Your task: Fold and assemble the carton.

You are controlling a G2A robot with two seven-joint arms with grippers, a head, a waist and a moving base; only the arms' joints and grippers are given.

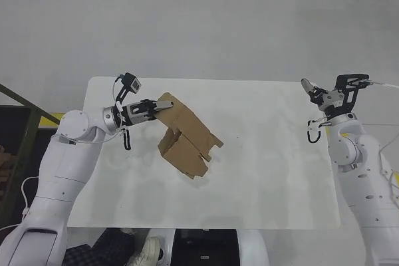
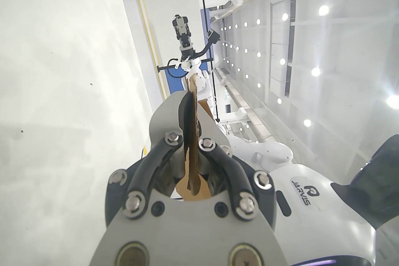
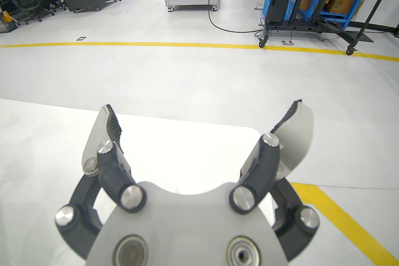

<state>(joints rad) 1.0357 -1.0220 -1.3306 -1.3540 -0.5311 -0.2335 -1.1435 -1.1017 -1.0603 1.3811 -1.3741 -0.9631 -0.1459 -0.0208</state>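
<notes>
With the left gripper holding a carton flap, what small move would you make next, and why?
Probably bring the right gripper, open at the corner of the table, toward the free end of the carton, since the left gripper alone pinches a flap.

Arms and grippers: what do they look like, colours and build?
The left arm and right arm have smooth white shells, with a black cable loop by each wrist. The left gripper and right gripper share grey metal palms, black linkages with silver pins, and pale grey jaws with black ribbed pads.
</notes>
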